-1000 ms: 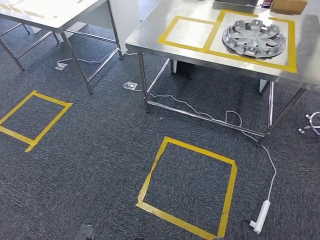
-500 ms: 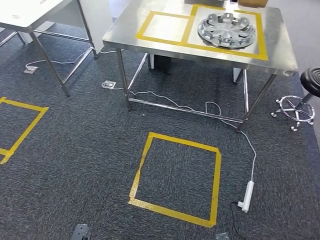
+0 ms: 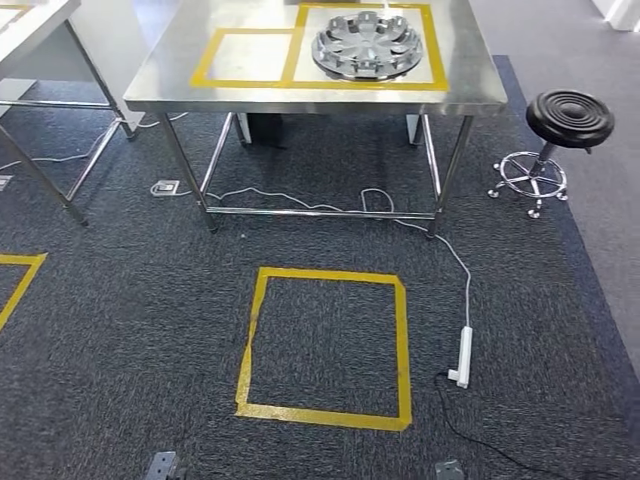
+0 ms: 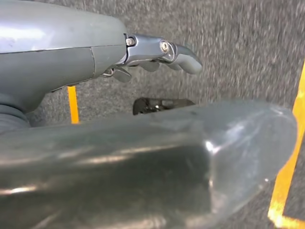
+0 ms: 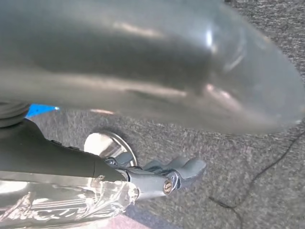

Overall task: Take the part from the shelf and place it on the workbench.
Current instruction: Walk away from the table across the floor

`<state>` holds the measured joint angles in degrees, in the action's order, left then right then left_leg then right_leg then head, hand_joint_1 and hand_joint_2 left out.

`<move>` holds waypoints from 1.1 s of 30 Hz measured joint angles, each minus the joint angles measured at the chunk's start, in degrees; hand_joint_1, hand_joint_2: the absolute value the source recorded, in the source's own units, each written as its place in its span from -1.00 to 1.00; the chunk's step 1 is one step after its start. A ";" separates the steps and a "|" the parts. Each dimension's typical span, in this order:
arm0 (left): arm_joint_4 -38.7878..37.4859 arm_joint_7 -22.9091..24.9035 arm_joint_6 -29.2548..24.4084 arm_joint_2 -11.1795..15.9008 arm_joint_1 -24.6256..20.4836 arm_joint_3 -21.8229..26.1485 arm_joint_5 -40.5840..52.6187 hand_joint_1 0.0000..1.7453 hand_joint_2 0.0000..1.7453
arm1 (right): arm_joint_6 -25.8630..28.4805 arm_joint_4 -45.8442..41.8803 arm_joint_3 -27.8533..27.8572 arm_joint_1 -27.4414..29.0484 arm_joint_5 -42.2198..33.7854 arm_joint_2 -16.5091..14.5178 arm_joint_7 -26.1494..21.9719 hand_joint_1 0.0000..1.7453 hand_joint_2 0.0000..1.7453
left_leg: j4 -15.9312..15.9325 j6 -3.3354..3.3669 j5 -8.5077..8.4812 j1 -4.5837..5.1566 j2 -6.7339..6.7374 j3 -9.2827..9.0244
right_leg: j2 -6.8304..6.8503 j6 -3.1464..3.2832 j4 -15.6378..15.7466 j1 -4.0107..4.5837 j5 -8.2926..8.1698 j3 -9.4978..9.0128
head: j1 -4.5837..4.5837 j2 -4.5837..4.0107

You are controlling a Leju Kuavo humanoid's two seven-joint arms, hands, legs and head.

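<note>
A silver wheel cover point(image 3: 367, 45) lies inside the right-hand yellow-taped rectangle on the steel workbench point(image 3: 173, 70) ahead of me. The left taped rectangle point(image 3: 249, 57) on the bench is bare. My left hand point(image 4: 72, 62) hangs over the dark carpet, its fingers point(image 4: 162, 50) stretched out with nothing in them. My right hand point(image 5: 72, 162) also hangs over the carpet, and its fingers point(image 5: 179, 171) are straight and hold nothing.
A yellow-taped square point(image 3: 324, 345) marks the carpet in front of the bench. A white power strip point(image 3: 462, 355) and its cable lie right of it. A black stool point(image 3: 570, 120) stands at the bench's right. Another table point(image 3: 38, 30) stands far left.
The camera has turned: the whole scene has slid left, the workbench now sits centred ahead, and the stool has come fully into view. The wheel cover stays where it was on the bench.
</note>
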<state>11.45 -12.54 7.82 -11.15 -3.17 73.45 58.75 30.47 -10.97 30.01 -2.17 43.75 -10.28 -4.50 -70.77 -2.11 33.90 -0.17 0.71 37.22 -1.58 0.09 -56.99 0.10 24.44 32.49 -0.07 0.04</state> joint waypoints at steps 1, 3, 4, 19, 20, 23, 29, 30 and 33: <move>0.00 0.04 0.06 0.03 0.05 0.17 -0.04 -1.00 -1.00 | -0.04 0.00 -0.02 0.06 0.12 -0.10 -0.12 -1.00 -1.00 | -1.32 0.07 -0.13 0.00 -0.20 0.67 | -0.85 -0.03 -0.01 0.02 -0.14 0.13 | -0.03 0.00; 0.00 0.19 0.17 0.10 0.06 0.42 -0.04 -1.00 -1.00 | -0.16 0.00 0.02 0.18 0.10 -0.14 -0.42 -1.00 -1.00 | 2.34 0.35 -3.36 -0.07 -0.83 -1.09 | -2.61 -0.29 -0.04 0.02 -0.41 0.27 | -0.04 0.00; 0.00 0.27 0.19 0.13 0.05 0.53 -0.04 -1.00 -1.00 | -0.22 0.00 0.03 0.17 0.07 -0.14 -0.54 -1.00 -1.00 | 6.14 0.52 -5.44 -0.18 -2.00 -3.05 | -3.45 -0.47 -0.07 0.00 -0.54 0.33 | -0.04 0.00; 0.00 0.57 0.27 0.11 0.12 1.35 0.03 -1.00 -1.00 | -0.44 0.00 0.04 0.20 -0.03 -0.08 -0.92 -1.00 -1.00 | 14.69 2.35 -7.81 -0.46 3.53 -6.75 | 2.68 -4.04 -10.41 -0.64 4.18 4.56 | 1.08 0.00; 0.00 0.61 0.24 0.11 0.11 1.35 0.14 -1.00 -1.00 | -0.39 0.00 0.04 0.11 -0.03 -0.09 -0.91 -1.00 -1.00 | 14.62 2.07 -7.68 -0.33 4.16 -6.89 | 3.96 -3.92 -6.30 -0.55 2.82 2.19 | 1.13 0.00; 0.00 0.71 0.04 0.15 0.00 1.35 0.52 -1.00 -1.00 | -0.11 0.00 0.04 -0.14 -0.02 -0.17 -0.39 -1.00 -1.00 | 14.46 1.06 -7.54 0.07 5.80 -7.16 | 5.29 -2.72 -1.16 -0.22 1.46 -0.44 | 0.87 0.00; 0.00 0.44 -0.05 0.11 -0.21 1.31 1.54 -1.00 -1.00 | -0.91 0.00 0.10 0.04 -0.23 -0.23 0.69 -1.00 -1.00 | 5.33 -0.45 -1.65 -0.42 0.57 -3.10 | 1.21 -0.59 -0.98 -0.55 0.51 0.44 | 0.45 0.00; 0.00 0.43 -0.05 0.11 -0.08 1.29 1.70 -1.00 -1.00 | -1.03 0.00 0.12 0.01 -0.30 -0.22 0.85 -1.00 -1.00 | 1.45 -0.41 -0.09 -0.41 0.08 -1.17 | 0.37 -0.44 -0.99 -0.54 0.40 0.60 | 0.41 0.00; 0.00 0.48 -0.06 0.23 0.07 1.28 1.97 -1.00 -1.00 | -1.05 0.00 0.19 0.37 -0.42 -0.20 0.76 -1.00 -1.00 | -0.54 -0.16 -1.61 -0.42 -0.45 0.23 | -2.29 -0.51 -1.03 -0.51 0.21 0.74 | 0.42 0.00</move>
<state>11.45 -12.05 7.77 -10.92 -3.10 74.73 60.72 29.42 -10.97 30.20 -1.81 43.33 -10.49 -3.74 -71.30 -2.27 32.29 -0.59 0.26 37.44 -3.88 -0.42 -58.01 -0.41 24.64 33.23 0.36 0.04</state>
